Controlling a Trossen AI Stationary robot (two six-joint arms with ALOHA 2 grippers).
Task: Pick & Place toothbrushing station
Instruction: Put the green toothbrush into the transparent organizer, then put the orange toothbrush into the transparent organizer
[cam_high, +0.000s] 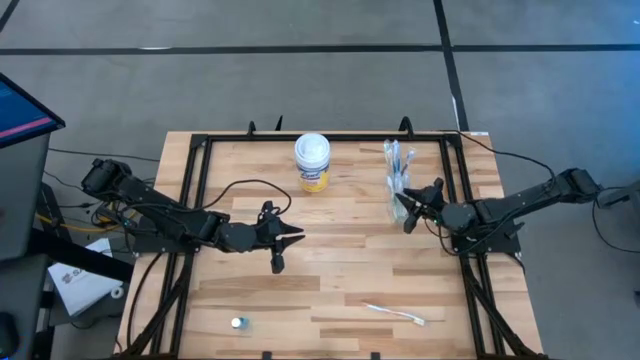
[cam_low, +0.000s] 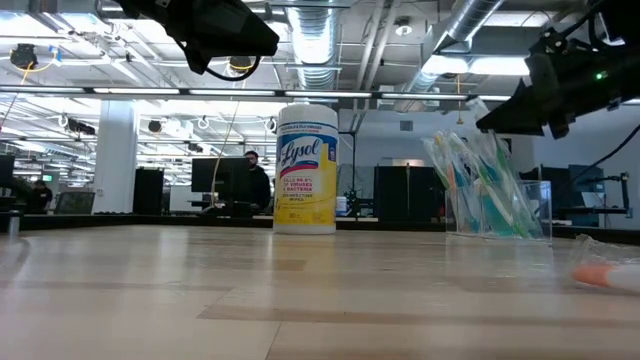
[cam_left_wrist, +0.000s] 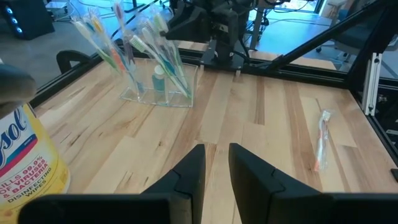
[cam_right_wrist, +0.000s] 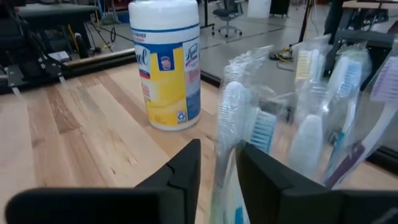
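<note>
Now wrapped toothbrush (cam_right_wrist: 227, 124) — between right gripper (cam_right_wrist: 217, 171) fingers.

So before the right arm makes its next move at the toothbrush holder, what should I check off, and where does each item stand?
1. Right gripper at the clear holder: ok, it is right beside it.
2. Right gripper free of the wrapped toothbrush: cannot tell; the brush stands between the parted fingers, contact unclear.
3. Holder upright with the toothbrushes standing in it: ok.
4. Loose wrapped toothbrush left to collect: not ok, it lies flat near the table's front edge.
5. Left gripper out of the way: ok, it waits mid-table, holding nothing.
6. Wipes canister clear of the holder: ok, apart from it.
</note>
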